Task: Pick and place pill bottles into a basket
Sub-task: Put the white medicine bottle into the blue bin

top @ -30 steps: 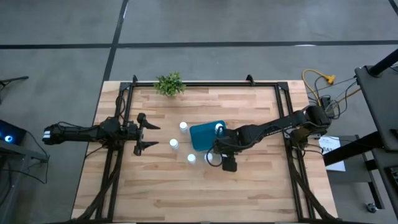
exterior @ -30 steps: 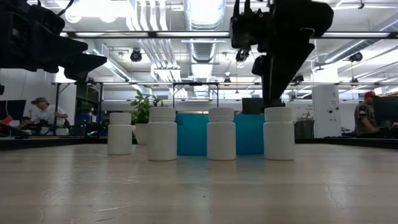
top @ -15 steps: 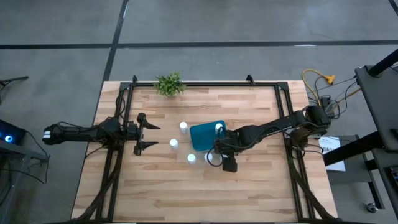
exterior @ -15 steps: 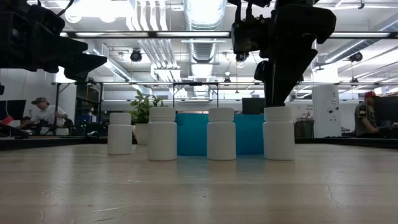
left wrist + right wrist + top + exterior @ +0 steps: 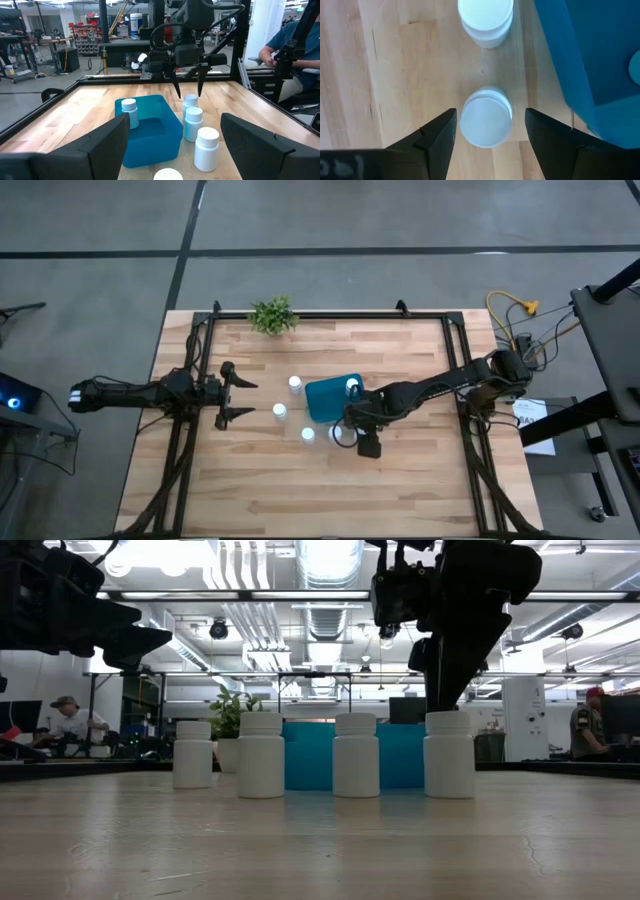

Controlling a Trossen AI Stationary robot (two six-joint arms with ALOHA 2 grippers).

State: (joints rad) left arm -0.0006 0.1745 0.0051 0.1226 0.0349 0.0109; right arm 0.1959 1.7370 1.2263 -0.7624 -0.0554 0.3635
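Beside the basket [image 5: 600, 55], the right hand [image 5: 490, 131] straddles a bottle [image 5: 485, 121].

Camera placement: four views, one overhead, one level, two wrist-mounted.
Overhead looks straight down on the pale wooden slatted table [image 5: 400, 480]; low view faces level across it; right wrist looks down closely; both wrist views share the teal-blue rectangular plastic basket [image 5: 150, 132].

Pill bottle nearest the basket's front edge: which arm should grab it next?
Right. The right gripper is open directly above that pill bottle, fingers either side of its cap, beside the basket. The left gripper waits open at the table's left side, farther off.
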